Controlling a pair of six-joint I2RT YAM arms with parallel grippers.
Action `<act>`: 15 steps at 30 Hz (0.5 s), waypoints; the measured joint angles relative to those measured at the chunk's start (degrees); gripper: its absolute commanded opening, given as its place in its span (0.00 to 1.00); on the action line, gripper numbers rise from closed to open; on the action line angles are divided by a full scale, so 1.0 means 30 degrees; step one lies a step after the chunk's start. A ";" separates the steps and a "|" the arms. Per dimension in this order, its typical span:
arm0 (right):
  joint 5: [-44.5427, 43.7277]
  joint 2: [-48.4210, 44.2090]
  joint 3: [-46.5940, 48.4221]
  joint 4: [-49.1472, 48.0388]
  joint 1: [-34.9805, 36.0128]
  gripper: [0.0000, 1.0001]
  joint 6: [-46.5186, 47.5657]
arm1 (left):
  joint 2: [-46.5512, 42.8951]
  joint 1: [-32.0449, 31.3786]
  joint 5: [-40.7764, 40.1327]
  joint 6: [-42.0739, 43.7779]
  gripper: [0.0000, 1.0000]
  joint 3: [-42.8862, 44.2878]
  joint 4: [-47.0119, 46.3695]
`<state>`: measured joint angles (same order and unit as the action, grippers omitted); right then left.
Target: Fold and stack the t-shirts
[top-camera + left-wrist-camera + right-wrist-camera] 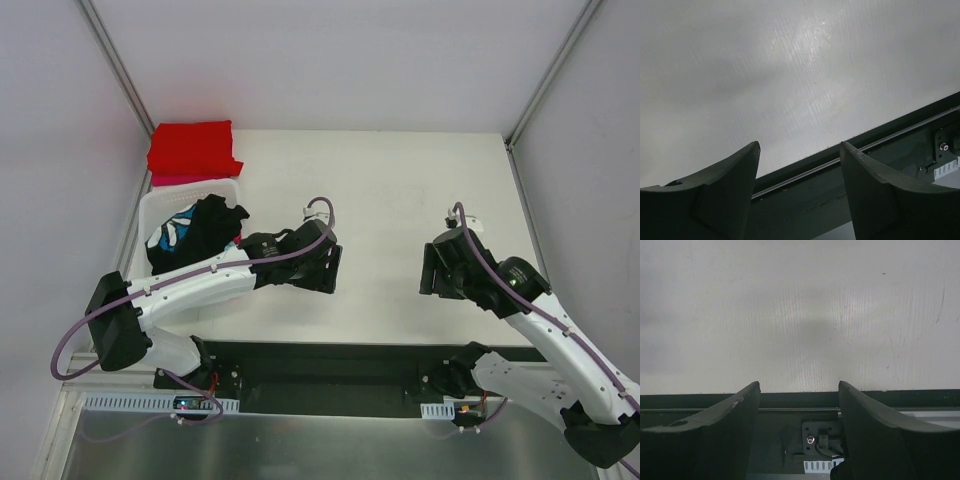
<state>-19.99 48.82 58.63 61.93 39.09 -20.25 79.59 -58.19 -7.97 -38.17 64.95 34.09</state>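
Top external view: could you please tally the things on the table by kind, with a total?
T-shirts: at least 4 visible, the folded red t-shirt, the pink t-shirt showing under it, the black t-shirt in the basket, and the red and blue cloth beside it
Baskets: 1, the white mesh basket
Grippers: 2, the left gripper and the right gripper, both open
Total: at least 7

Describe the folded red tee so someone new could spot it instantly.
Start at the white table and look to its far left corner, just beyond the white basket. The red t-shirt lies there folded flat on a pink one. Unlike the crumpled black tee in the basket, it is neat, plain and bright red.
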 measured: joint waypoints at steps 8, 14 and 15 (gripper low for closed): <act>0.0000 -0.0080 -0.0015 0.0007 0.0000 0.67 -0.0080 | 0.0000 0.0000 0.0000 -0.0015 0.65 -0.0066 -0.0015; 0.0007 -0.0073 -0.0015 0.0007 0.0000 0.68 -0.0102 | 0.0000 0.0000 0.0007 -0.0015 0.65 -0.0073 -0.0015; 0.0007 -0.0073 -0.0022 0.0007 0.0000 0.68 -0.0102 | 0.0000 0.0000 0.0000 -0.0029 0.64 -0.0073 -0.0015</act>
<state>-19.97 48.60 58.57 61.95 39.09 -20.56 79.59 -58.19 -7.97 -38.26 64.73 34.04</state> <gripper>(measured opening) 0.675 0.648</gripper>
